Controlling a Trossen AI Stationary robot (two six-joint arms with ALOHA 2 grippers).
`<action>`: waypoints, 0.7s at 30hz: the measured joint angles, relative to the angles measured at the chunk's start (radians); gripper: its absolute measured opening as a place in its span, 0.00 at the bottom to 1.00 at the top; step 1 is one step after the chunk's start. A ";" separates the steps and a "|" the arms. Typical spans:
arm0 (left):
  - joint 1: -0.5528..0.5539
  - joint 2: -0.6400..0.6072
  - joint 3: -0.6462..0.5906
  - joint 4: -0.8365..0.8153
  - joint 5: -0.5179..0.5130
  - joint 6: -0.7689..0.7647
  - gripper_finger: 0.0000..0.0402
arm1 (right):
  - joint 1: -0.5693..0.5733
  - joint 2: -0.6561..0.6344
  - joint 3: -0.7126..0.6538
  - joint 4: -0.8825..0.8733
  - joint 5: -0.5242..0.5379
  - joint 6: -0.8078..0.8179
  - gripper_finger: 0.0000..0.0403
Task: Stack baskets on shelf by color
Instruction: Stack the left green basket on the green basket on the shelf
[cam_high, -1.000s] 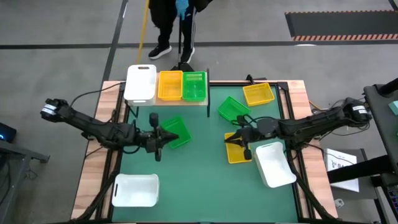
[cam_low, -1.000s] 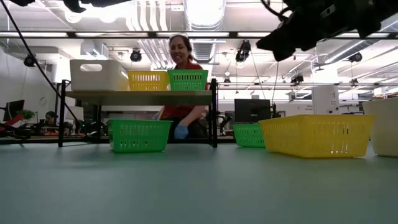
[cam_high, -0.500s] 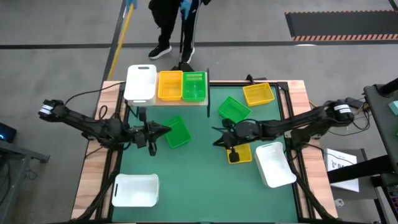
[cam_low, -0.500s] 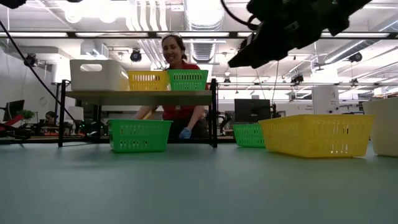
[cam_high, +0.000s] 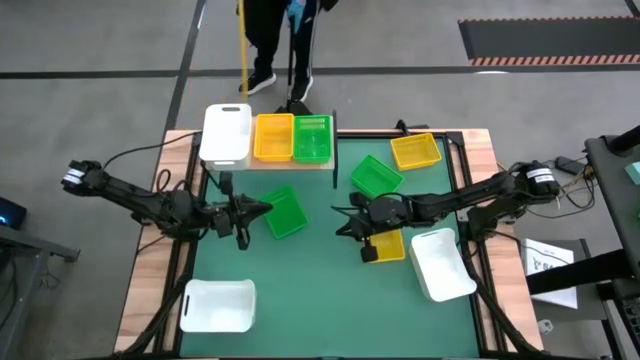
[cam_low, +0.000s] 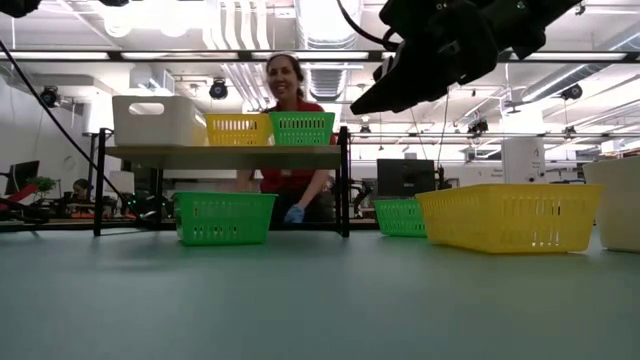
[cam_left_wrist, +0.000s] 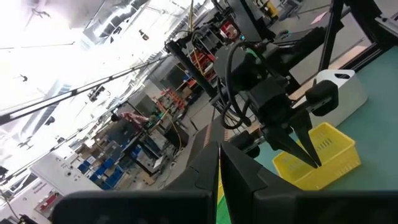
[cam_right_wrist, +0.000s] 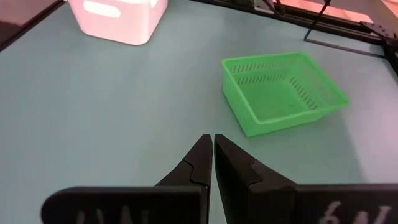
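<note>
Early in the stacking: shelf at 12 o'clock carries one white, one yellow, one green basket. Loose on the mat: two green, two yellow, two white. Both grippers, left and right, pressed together, empty, mid-table. Next: spread fingers, take green basket.

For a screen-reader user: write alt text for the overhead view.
Two dark robot arms reach inward over a green mat, the left gripper and right gripper both shut and empty. A wooden shelf at the far edge holds one white, one yellow and one green basket; six more baskets lie scattered on the table.
</note>
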 joint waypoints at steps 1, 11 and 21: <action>0.000 0.000 0.000 0.000 0.000 0.000 0.00 | 0.000 -0.001 0.000 0.001 0.000 0.001 0.03; 0.000 0.001 0.000 -0.001 0.000 0.001 0.00 | 0.000 0.005 -0.002 0.006 0.000 0.012 0.03; 0.000 0.003 0.000 -0.001 -0.001 0.001 0.00 | 0.000 0.043 0.031 0.027 0.000 0.012 0.05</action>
